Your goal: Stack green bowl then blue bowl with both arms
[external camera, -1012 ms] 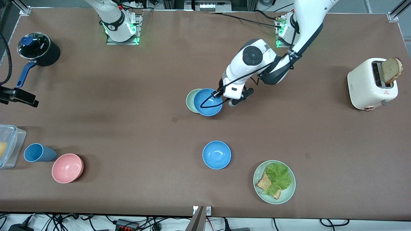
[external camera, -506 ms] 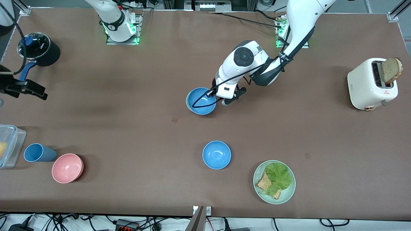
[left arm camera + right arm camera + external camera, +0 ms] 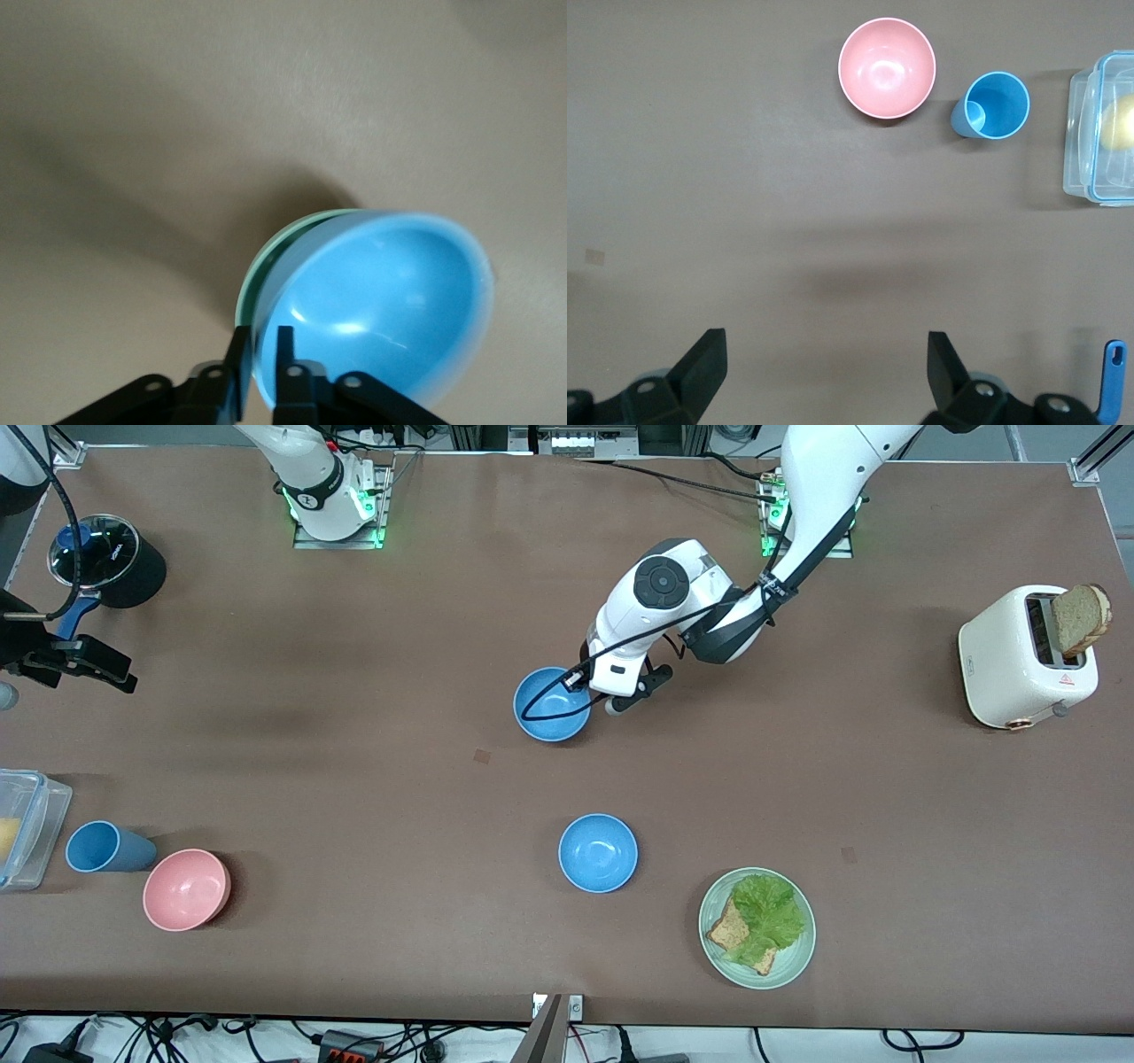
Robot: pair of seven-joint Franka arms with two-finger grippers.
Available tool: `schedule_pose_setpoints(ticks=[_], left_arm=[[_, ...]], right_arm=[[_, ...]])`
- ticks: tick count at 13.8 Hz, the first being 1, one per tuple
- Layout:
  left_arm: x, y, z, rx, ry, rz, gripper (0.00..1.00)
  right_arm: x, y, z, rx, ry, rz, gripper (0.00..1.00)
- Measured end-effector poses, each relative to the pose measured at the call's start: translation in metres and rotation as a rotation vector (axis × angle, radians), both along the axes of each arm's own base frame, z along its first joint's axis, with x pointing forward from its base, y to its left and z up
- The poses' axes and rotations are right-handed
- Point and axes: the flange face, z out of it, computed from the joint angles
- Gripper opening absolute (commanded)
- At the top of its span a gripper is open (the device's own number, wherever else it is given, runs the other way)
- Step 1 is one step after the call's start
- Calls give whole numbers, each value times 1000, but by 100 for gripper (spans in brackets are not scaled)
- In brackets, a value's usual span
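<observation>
A blue bowl sits nested in the green bowl in the middle of the table, toward the arms' bases. Only a thin strip of the green bowl shows, under the blue bowl in the left wrist view. My left gripper is at the bowl's edge on the left arm's side. Its black fingers straddle the blue rim with the jaws slightly parted, open. A second blue bowl stands alone nearer the front camera. My right gripper hangs wide open over bare table at the right arm's end, with nothing between its fingers.
A pale green plate with bread and lettuce lies near the front edge. A white toaster with a bread slice stands at the left arm's end. At the right arm's end are a black pot, a pink bowl, a blue cup and a clear container.
The left arm carried the blue bowl sideways over the green bowl and lowered it until it nested, then its fingers began to part. The right gripper shifted a little at the table's end.
</observation>
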Motion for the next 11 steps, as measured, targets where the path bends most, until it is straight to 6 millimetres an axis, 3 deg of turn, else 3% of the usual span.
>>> schedule_pose_setpoints(ticks=[6, 8, 11], left_arm=[[40, 32, 14, 9, -1, 85, 36], [57, 48, 28, 36, 6, 86, 37], [75, 76, 59, 78, -18, -5, 47]], right_arm=[[-8, 2, -12, 5, 78, 4, 100], [-8, 3, -12, 6, 83, 7, 100], [-8, 4, -13, 6, 85, 8, 100]])
